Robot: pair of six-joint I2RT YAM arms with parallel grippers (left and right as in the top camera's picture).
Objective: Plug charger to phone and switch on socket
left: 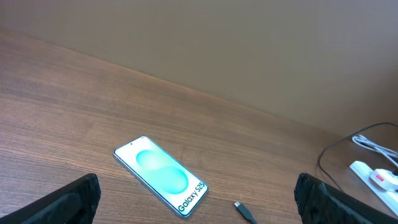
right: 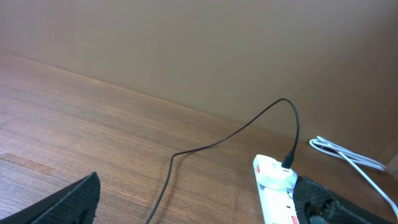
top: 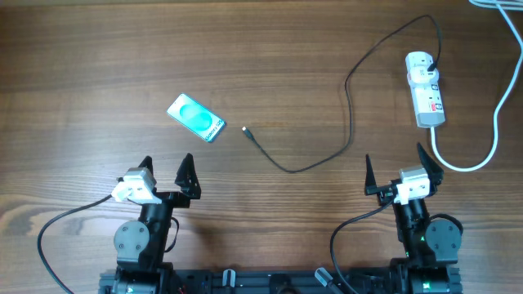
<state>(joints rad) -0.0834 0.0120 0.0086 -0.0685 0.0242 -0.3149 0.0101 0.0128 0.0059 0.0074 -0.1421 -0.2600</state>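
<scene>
Brown wood-grain desk (top: 98, 65) carries everything. A turquoise Galaxy phone (top: 196, 118) lies face up and askew, ahead of the left fingers (top: 186, 173), which are spread wide and hold nothing. The small plug tip (top: 245, 129) rests just right of the phone, not touching it. From it the black charger cable (top: 350, 98) loops to the white power strip (top: 425, 94), ahead of the right fingers (top: 369, 175), also spread and empty. A thick white cord (top: 490, 139) curls beside the strip.
</scene>
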